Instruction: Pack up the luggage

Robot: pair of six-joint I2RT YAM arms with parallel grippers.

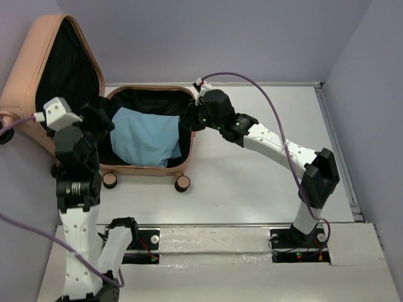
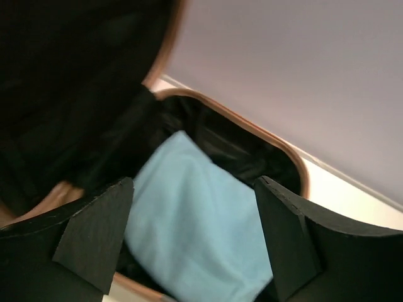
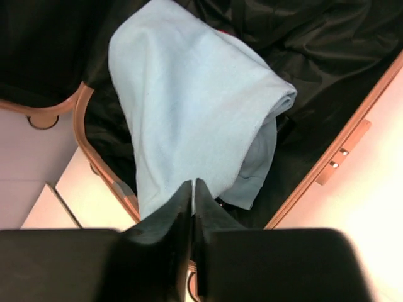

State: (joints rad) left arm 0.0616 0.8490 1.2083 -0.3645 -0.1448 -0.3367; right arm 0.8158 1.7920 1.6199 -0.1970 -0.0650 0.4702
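White tabletop (image 1: 264,182), lavender walls: the luggage (image 1: 25,82) lies open at the far left, its lid leaning on the wall. A light blue cloth (image 1: 145,135) fills its black-lined base. The left gripper (image 2: 194,189) hovers spread wide above the cloth. The right gripper (image 3: 192,185) is pressed closed at the cloth's edge; whether it pinches fabric is unclear.

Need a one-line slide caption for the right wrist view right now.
Right end effector, shut, poised at the edge of a light blue cloth lying in the open, black-lined luggage.

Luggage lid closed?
No, the luggage lid stands open at the left, and a light blue cloth lies in the lower half.
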